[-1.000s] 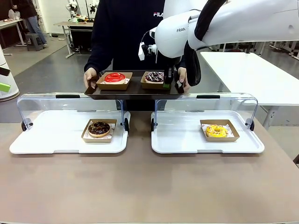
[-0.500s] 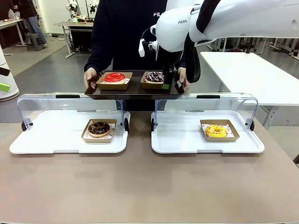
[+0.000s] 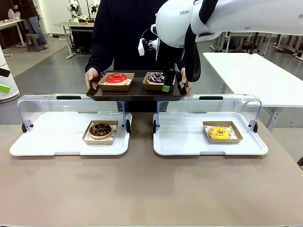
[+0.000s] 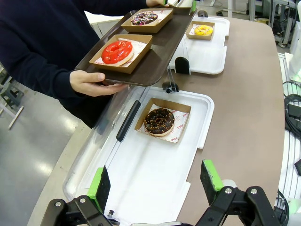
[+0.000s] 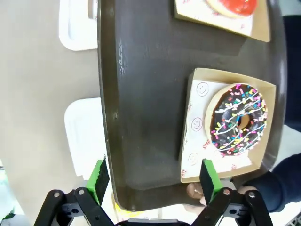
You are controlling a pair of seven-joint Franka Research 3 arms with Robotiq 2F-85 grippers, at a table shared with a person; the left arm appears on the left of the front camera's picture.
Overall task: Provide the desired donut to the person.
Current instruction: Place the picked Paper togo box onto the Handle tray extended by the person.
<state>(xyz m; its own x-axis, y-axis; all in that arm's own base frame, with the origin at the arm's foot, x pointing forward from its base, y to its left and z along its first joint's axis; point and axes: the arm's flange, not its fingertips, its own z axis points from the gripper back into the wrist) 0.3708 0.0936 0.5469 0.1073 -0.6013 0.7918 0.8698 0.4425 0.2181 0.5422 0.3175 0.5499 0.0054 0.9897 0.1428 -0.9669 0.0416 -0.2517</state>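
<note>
A person in a black sweatshirt holds a dark brown tray in both hands at the far side of the table, above 2 white display trays with clear lids folded back. On the brown tray sit 2 cardboard boxes: a red-glazed donut toward the robot's left and a chocolate donut with coloured sprinkles toward its right. The right gripper hangs over the tray just beside the sprinkled donut, jaws spread wide and holding nothing. The left gripper hovers off to the left of the left display tray, fingers wide apart and empty; on that tray is a boxed chocolate donut. A yellow donut rests in its box on the right display tray.
</note>
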